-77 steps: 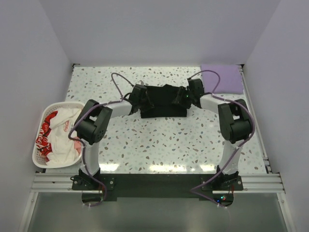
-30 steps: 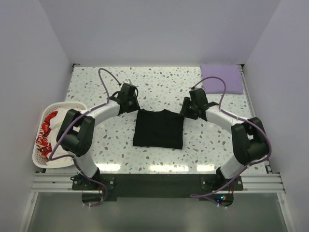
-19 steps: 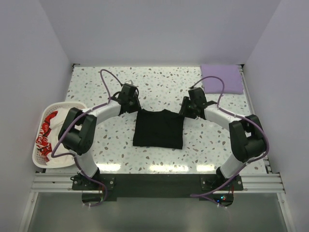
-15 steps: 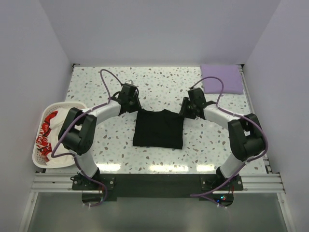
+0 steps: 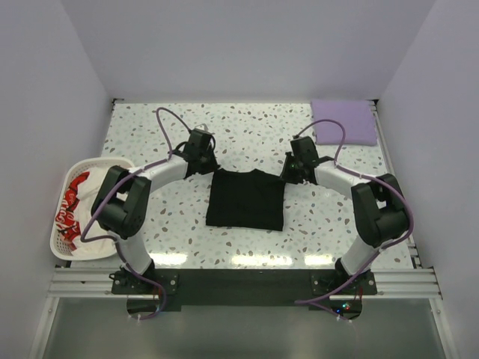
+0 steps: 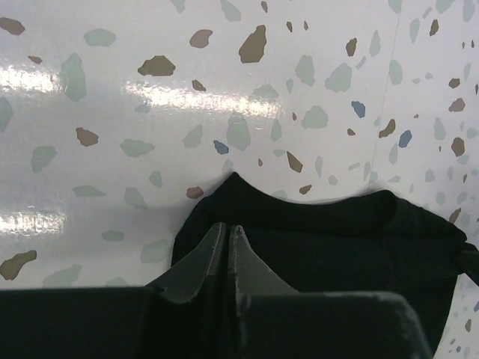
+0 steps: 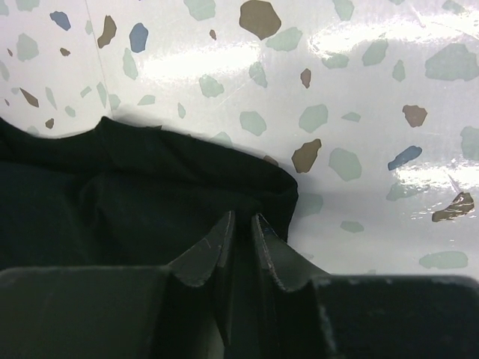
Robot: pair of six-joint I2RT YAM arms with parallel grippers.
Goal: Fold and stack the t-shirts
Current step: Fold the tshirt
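I see the left claw (image 6: 227,233) down at the black shirt (image 6: 337,247), jaws pinched almost together on its edge. The shirt lies on the speckled desk (image 6: 112,112).

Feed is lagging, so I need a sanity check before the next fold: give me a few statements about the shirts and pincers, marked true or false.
1. The black shirt lies flat in the middle of the table. True.
2. The lavender one is in the basket. False: the lavender shirt lies folded at the table's far right corner.
3. The white shirt is in the basket. True.
4. Both pincers are wide open. False: the left pincer and right pincer are nearly closed on the black shirt's far corners.
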